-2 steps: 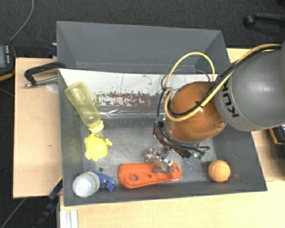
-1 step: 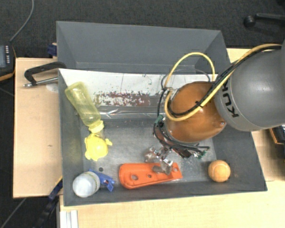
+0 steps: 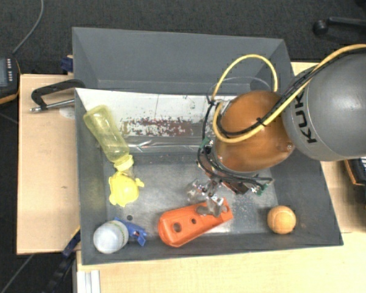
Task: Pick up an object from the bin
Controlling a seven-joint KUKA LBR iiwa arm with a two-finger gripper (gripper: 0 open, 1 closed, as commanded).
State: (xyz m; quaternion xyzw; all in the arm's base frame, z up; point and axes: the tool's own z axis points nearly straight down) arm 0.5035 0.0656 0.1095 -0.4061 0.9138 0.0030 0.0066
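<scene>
My gripper (image 3: 208,200) hangs low over the front middle of the bin, under the orange dome of the wrist. Its metal fingers reach down to the right end of an orange plastic tool-shaped piece (image 3: 186,224) that lies flat near the front wall. The fingertips touch or nearly touch that end; I cannot tell whether they grip it. A small tan wooden ball (image 3: 282,219) rests to the right of the gripper, apart from it.
A clear yellowish bottle (image 3: 107,133) lies along the left wall. Below it sits a yellow toy figure (image 3: 124,188). A white-capped blue item (image 3: 113,236) is in the front left corner. The arm's grey body fills the right side.
</scene>
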